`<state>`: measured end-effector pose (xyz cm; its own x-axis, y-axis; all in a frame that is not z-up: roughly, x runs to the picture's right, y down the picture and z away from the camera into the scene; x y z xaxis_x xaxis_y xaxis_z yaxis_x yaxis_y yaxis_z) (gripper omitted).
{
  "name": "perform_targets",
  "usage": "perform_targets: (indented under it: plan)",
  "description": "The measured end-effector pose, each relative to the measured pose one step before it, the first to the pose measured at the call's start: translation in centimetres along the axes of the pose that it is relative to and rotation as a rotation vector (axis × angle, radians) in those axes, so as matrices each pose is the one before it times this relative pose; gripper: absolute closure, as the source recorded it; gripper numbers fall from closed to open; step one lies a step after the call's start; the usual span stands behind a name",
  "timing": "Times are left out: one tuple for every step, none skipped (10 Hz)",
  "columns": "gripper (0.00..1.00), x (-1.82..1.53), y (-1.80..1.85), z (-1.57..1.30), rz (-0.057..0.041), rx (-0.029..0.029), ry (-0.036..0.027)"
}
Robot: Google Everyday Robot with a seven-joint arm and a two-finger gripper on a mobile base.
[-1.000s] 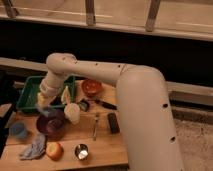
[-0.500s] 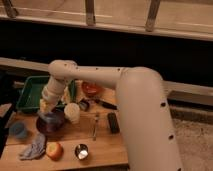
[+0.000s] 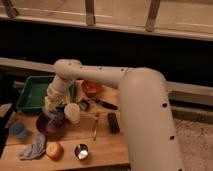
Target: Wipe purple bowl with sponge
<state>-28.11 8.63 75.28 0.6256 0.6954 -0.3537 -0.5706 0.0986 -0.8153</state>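
Note:
The purple bowl sits on the wooden table at the left. My gripper reaches down from the white arm and hangs right over the bowl's far rim. It holds a yellow sponge that is well above the bowl. The arm hides part of the bowl's right side.
A green tray stands behind the bowl. An orange bowl, a white cup, a black remote, a fork, a small metal cup, an apple, a blue rag and a blue cup lie around.
My gripper with the sponge has come down from above the tray's edge toward the purple bowl and shifted slightly toward the front.

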Motion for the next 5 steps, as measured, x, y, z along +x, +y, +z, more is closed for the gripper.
perform_targets:
  plan:
    - [1.00, -0.449, -0.118, 0.335, -0.00547, -0.00444, -0.00080]
    - [1.00, -1.017, 0.095, 0.674, -0.01528, -0.01259, -0.00108]
    - [1.00, -0.390, 0.255, 0.408, -0.01007, -0.00878, 0.00262]
    - [1.00, -0.168, 0.387, 0.513, -0.01073, -0.01228, 0.00773]
    - [1.00, 0.159, 0.452, 0.391, -0.00549, -0.01037, 0.00739]
